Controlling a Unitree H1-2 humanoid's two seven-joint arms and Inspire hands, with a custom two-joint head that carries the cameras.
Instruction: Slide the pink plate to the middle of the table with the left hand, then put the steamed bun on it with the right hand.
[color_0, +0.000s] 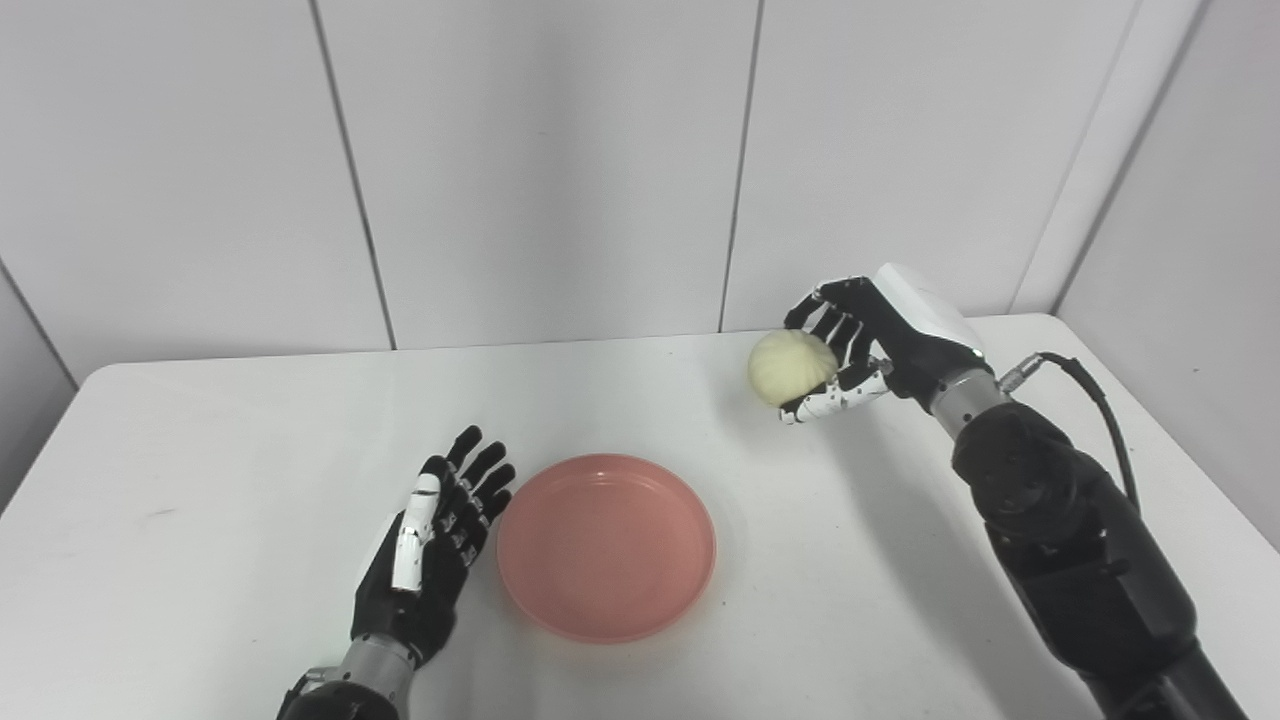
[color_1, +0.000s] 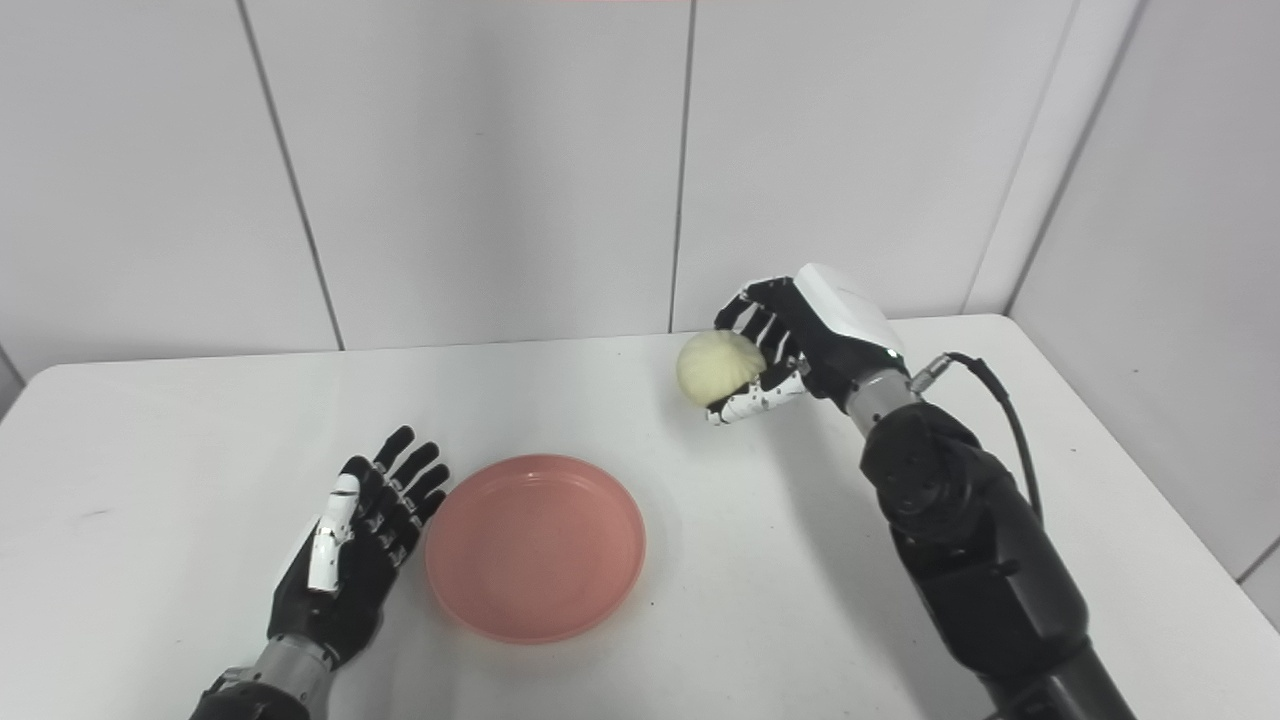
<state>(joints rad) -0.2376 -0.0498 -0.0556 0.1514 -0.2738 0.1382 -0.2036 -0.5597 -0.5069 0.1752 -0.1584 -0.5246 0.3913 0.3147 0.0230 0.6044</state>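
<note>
The pink plate (color_0: 606, 545) lies empty near the middle of the white table (color_0: 200, 460), toward the front. My left hand (color_0: 430, 545) is open, fingers spread, resting just left of the plate's rim; its fingertips are close to the rim. My right hand (color_0: 850, 355) is shut on the pale yellow steamed bun (color_0: 792, 367) and holds it above the table at the back right, beyond and to the right of the plate. The same scene shows in the right eye view: plate (color_1: 535, 546), left hand (color_1: 355, 550), bun (color_1: 719, 368), right hand (color_1: 790, 345).
Grey wall panels (color_0: 540, 170) stand right behind the table's far edge. A black cable (color_0: 1095, 400) loops off my right forearm. The table's right edge (color_0: 1180, 440) runs close beside my right arm.
</note>
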